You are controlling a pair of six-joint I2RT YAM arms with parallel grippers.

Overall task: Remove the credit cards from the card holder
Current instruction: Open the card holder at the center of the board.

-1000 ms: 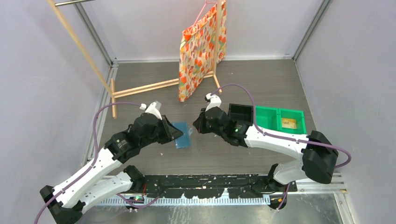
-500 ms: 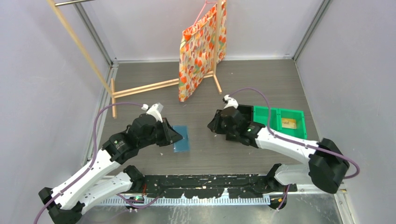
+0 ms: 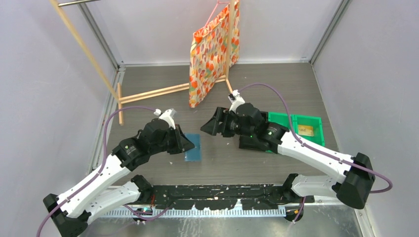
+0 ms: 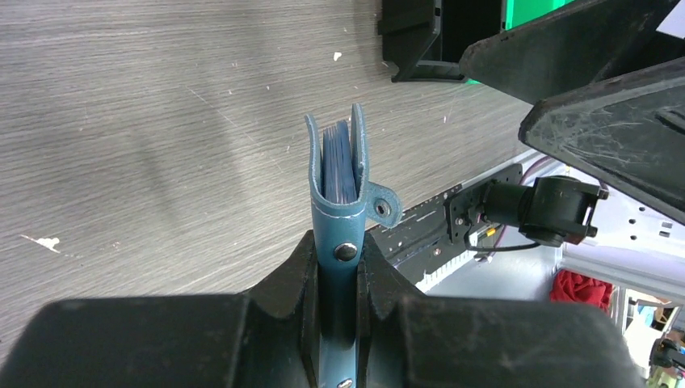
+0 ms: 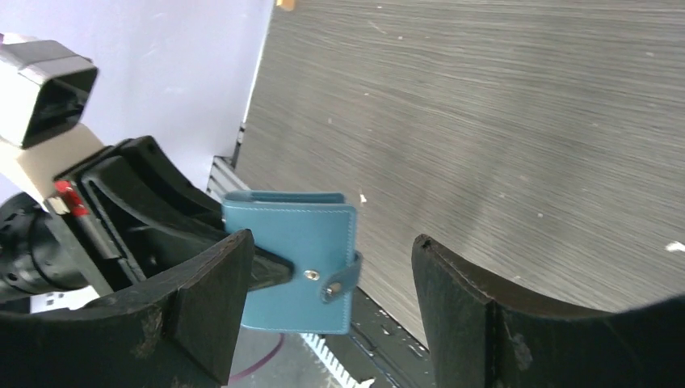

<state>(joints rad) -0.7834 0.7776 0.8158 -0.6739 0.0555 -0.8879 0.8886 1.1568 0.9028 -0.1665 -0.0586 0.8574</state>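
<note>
Nearest, at the left gripper (image 3: 185,143): clamped tight on the fold end of the card holder (image 3: 193,148), with both fingers (image 4: 283,283) pressed against its teal covers. Held out on edge in the left wrist view, with the covers parted a little at the free end and the snap strap (image 4: 385,206) sticking out loose to one side. Between the covers, darker blue leaves (image 4: 340,166) packed close together; no telling from here whether any cards sit among them. Just beyond the card holder, on its far-right side, the right gripper (image 3: 207,128): spread wide, pointed at the card holder, touching nothing. Through the right wrist camera, sits framed in the gap between those two black fingers (image 5: 202,299), apart from both and up in the air. Under and around the card holder, grey wood-grain table (image 3: 276,89). Further right of the card holder, past the right arm, a green bin (image 3: 295,121) with one tan-yellow credit card (image 3: 306,131) lying flat in its right compartment. Just beside that, on the side nearer the card holder, a black bin (image 4: 420,36). Farthest from the card holder, toward the back wall, a patterned orange bag (image 3: 213,49) hanging on a wooden rack (image 3: 148,94)
</note>
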